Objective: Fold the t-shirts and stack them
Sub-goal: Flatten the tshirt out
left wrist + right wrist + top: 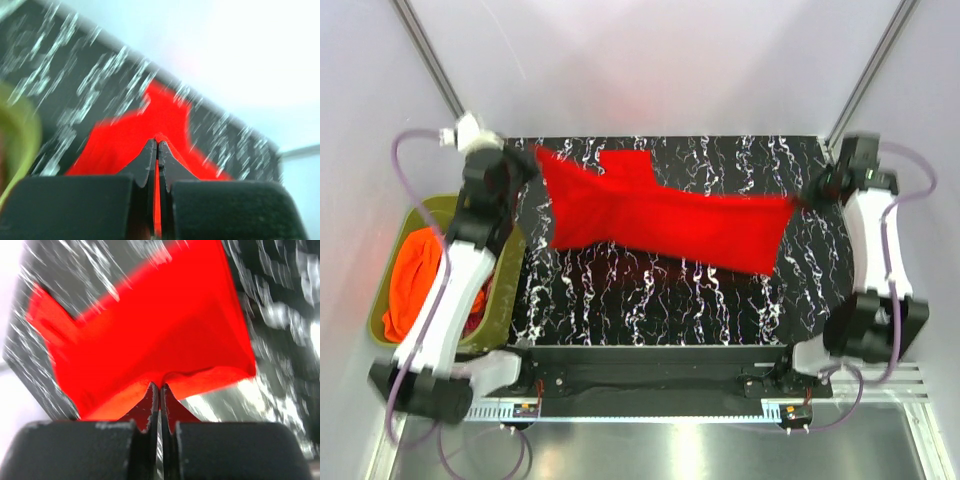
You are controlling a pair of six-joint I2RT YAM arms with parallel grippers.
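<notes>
Here, the left gripper point(158, 146) is pinched tight on an edge of the red t-shirt point(660, 215) at ten o'clock of the table point(650, 300). The right gripper point(161, 386) clamps the opposite edge at three o'clock. Stretched between them, the soft, limp cloth needs even tension and level lowering to land flat on the marbled black top. An orange shirt point(410, 275) fills the olive tub point(424, 208) at nine o'clock.

Marbled table point(640, 300) — red t-shirt point(660, 215) across
</notes>
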